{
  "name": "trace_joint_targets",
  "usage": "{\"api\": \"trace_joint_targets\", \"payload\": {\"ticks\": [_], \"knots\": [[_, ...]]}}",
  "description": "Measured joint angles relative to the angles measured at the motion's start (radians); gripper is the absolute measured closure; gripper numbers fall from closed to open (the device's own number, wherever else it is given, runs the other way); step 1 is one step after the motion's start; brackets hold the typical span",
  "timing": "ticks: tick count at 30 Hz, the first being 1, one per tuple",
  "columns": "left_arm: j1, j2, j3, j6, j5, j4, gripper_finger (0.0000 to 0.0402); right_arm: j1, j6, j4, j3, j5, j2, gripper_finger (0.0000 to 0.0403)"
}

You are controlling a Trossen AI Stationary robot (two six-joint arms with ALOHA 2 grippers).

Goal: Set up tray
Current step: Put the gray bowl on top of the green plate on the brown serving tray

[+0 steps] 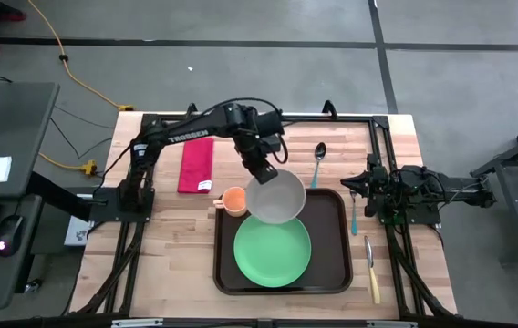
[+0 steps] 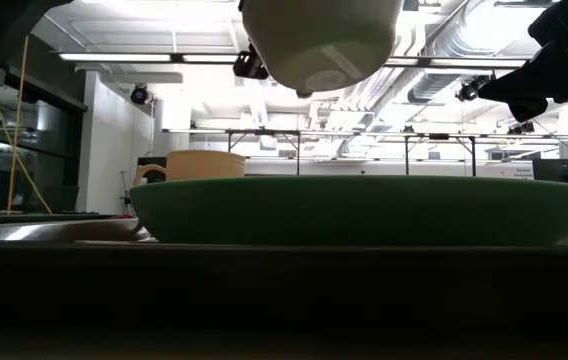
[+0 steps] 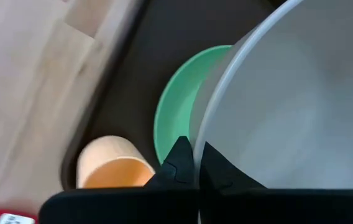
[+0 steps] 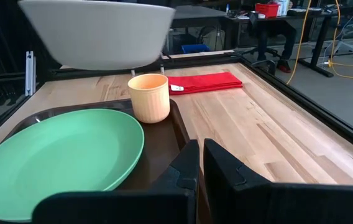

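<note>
The dark brown tray [image 1: 336,239] lies at the table's middle near side. A round green plate [image 1: 272,249] rests flat in it, and an orange cup [image 1: 233,200] stands upright at its far left corner. My left gripper [image 1: 264,171] is shut on a white bowl [image 1: 276,197], which hangs over the tray's far part and shows above the plate in the low view [image 2: 319,40]. My right gripper [image 4: 199,163] is shut and empty at the table's right side, beyond the tray's right rim. My left gripper pinches the bowl's rim [image 3: 199,144] on its far left side, one finger inside the bowl and one outside. The fingers come slanting down from the far left. The bowl is lifted clear, mouth up, above the tray and the plate's far edge.
A folded red napkin [image 1: 197,164] lies on the table far left of the tray. A spoon [image 1: 318,160] lies beyond the tray's far right corner. A teal-handled fork [image 1: 355,215] and a yellow-handled knife [image 1: 372,271] lie along the tray's right side.
</note>
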Motion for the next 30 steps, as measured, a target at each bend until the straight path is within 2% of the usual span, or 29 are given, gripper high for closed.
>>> {"api": "trace_joint_targets", "payload": {"ticks": [19,30], "knots": [[-0.161,0.0,0.0,-0.179,-0.082,0.011,0.0384,0.0,0.0,0.0,0.0,0.0,0.0,0.0402],[-0.218,0.0,0.0,-0.25,-0.114,0.01,0.0384,0.0,0.0,0.0,0.0,-0.001,0.0,0.0402]]}}
